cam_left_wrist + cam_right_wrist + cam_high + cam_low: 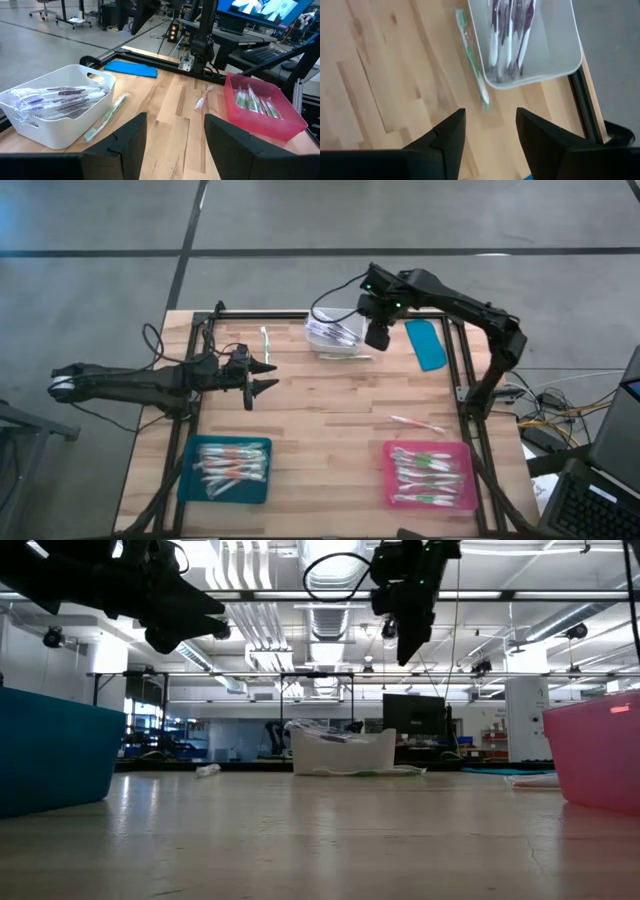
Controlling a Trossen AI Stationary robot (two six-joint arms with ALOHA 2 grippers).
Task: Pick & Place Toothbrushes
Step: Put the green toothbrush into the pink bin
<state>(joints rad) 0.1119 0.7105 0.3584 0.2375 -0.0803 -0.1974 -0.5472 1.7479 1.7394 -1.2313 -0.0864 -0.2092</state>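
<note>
Right gripper (378, 336) hovered beside the white bin (335, 337) – fingers apart, empty – over a green toothbrush (472, 57). Left gripper (262, 377) was open, empty, mid-worktop.

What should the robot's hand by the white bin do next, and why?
Probably lower the right hand straight down onto the green toothbrush lying on the table beside the white bin. Its fingers are open and empty, and that toothbrush lies loose just ahead of them.

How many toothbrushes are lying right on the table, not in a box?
3. One green toothbrush lies beside the white bin, one pink toothbrush lies above the pink tray, and one white toothbrush lies near the table's back edge. Others may be hidden.
</note>
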